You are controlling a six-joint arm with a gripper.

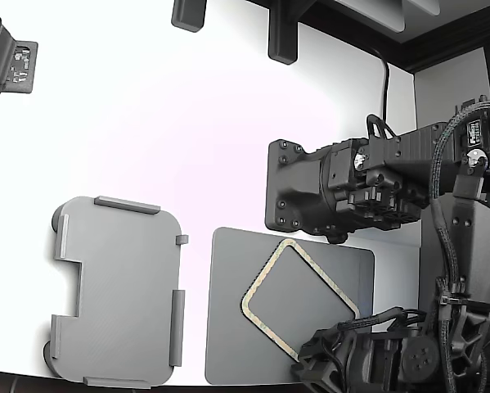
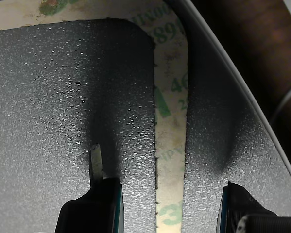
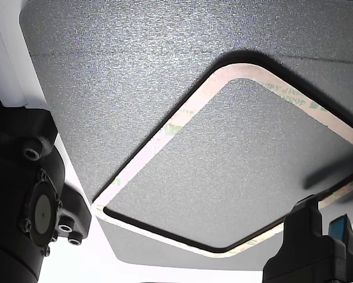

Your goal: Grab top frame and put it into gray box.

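Note:
The top frame point(image 1: 265, 274), a thin tan speckled ring, lies tilted on the dark gray mat point(image 1: 228, 327). The gray box point(image 1: 118, 295), a light gray tray with raised tabs, sits apart at the exterior view's left and holds nothing. In the wrist view my gripper point(image 2: 167, 189) is open, low over the mat, with one strip of the frame point(image 2: 170, 121) running between its two fingers; neither finger touches it. One dark finger point(image 3: 306, 236) shows beside the frame point(image 3: 164, 138) in the other view. In the exterior view my arm point(image 1: 343, 360) covers the frame's near corner.
The black base of my arm point(image 1: 343, 184) stands at the mat's far edge. The mat's edge and the table's front rim point(image 2: 242, 92) lie close to my gripper. Dark fixtures point(image 1: 281, 37) stand at the table's back.

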